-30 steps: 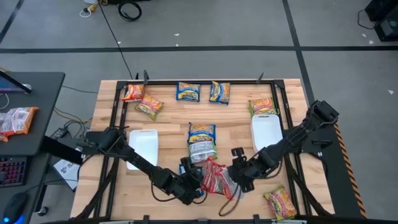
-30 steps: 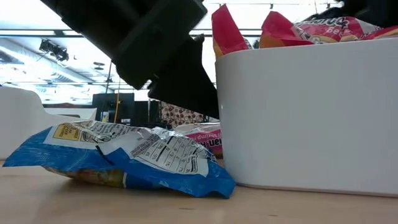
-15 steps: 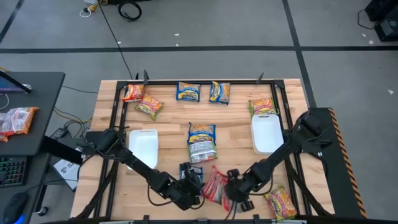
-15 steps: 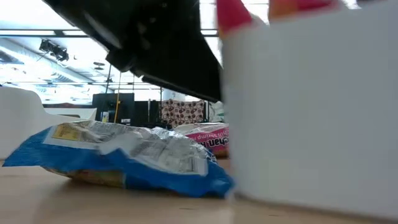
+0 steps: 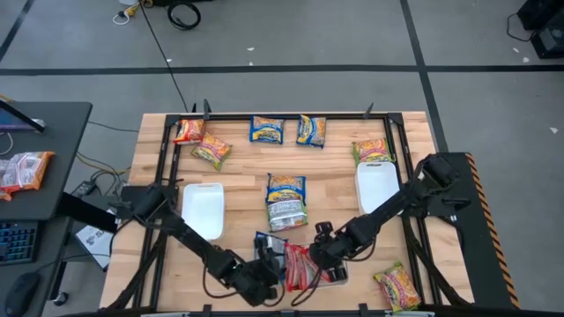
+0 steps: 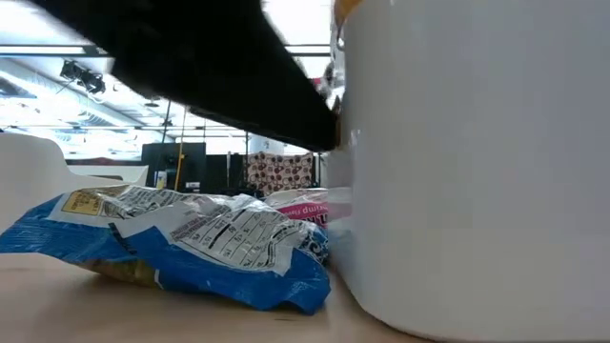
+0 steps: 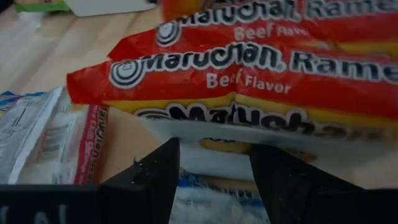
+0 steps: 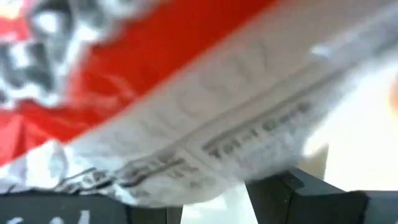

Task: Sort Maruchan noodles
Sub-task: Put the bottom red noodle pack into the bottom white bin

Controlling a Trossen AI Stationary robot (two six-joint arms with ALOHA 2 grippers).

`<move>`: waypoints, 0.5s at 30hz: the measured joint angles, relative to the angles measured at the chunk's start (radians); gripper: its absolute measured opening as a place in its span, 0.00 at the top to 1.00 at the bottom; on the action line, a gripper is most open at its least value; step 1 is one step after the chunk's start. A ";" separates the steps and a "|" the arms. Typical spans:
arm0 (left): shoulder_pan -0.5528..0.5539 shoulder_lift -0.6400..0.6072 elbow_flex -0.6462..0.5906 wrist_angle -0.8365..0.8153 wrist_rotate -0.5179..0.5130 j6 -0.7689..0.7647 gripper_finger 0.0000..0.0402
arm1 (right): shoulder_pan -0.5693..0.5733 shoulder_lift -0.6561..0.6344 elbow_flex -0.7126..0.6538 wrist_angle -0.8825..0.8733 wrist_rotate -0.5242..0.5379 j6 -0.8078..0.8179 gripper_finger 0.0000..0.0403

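A white tray (image 5: 342,275) loaded with red Maruchan beef packets (image 5: 300,264) sits near the table's front edge between my two grippers. In the low view its wall (image 6: 477,171) fills the right side. My left gripper (image 5: 267,269) is part open at the tray's left end and my right gripper (image 5: 328,257) at its right end. A blue-and-yellow packet (image 6: 172,238) lies back up on the table just left of the tray. More noodle packets lie farther back. My left gripper has a white piece of the tray's end, just under the rim (image 7: 211,163), between its two fingers. The fingers come slanting down from the table's left. Red packets (image 7: 249,68) lie in the tray beyond them. My right gripper comes steeply from above at the tray's right end, with a white bit (image 8: 224,205) showing between its fingers. A red packet's silver back (image 8: 186,124) hangs over the place of contact and hides most of it.
Two more white trays (image 5: 203,210) (image 5: 377,187) stand left and right of centre. Packets lie at the far edge (image 5: 267,130) (image 5: 311,130), far left (image 5: 211,151), far right (image 5: 370,150), centre (image 5: 285,198) and near right corner (image 5: 397,289). Black frame rails (image 5: 163,176) border the table.
The tray with the red packets has moved toward the table's near edge and now looms larger in the low view. My right gripper has sunk and gone toward the near edge with it. My left gripper has swung a little toward the near edge.
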 joint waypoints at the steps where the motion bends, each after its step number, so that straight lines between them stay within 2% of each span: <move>1: -0.007 0.000 0.003 -0.020 -0.011 0.001 0.50 | -0.003 0.000 0.001 0.000 -0.004 0.001 0.62; 5: -0.025 0.000 0.065 -0.219 -0.091 -0.009 0.50 | -0.007 -0.004 0.006 0.003 -0.007 0.025 0.62; 8: -0.027 0.000 0.134 -0.354 -0.124 -0.035 0.50 | -0.006 -0.017 0.041 -0.070 -0.008 0.049 0.62; 12: -0.007 0.000 0.217 -0.494 -0.065 -0.092 0.50 | 0.007 -0.029 0.105 -0.208 0.033 0.049 0.62; 15: 0.010 -0.001 0.234 -0.537 -0.004 -0.125 0.48 | 0.025 -0.032 0.142 -0.268 0.049 0.050 0.62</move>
